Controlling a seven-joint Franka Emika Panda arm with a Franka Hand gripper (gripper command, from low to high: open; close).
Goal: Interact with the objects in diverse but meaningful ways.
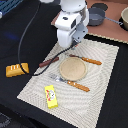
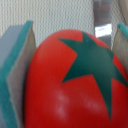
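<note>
In the wrist view a red tomato [image 2: 65, 85] with a dark green star top fills the space between my gripper's [image 2: 75, 37] teal pads [image 2: 22, 55], and both pads touch its sides. In the exterior view the arm's white hand [image 1: 69, 29] hangs over the far part of the placemat and hides the fingers and the tomato. A dark brown sausage [image 1: 48, 62] lies just to the exterior view's left of the hand. An orange-yellow bread loaf [image 1: 16, 69] sits off the mat at the left. A yellow block [image 1: 51, 96] with red marks lies near the mat's front edge.
A round tan plate [image 1: 73, 68] sits mid-mat with an orange-handled knife [image 1: 86, 60] behind it and a fork [image 1: 70, 82] in front. A grey pot stands on a board at the back right. A black cable [image 1: 25, 35] loops on the left.
</note>
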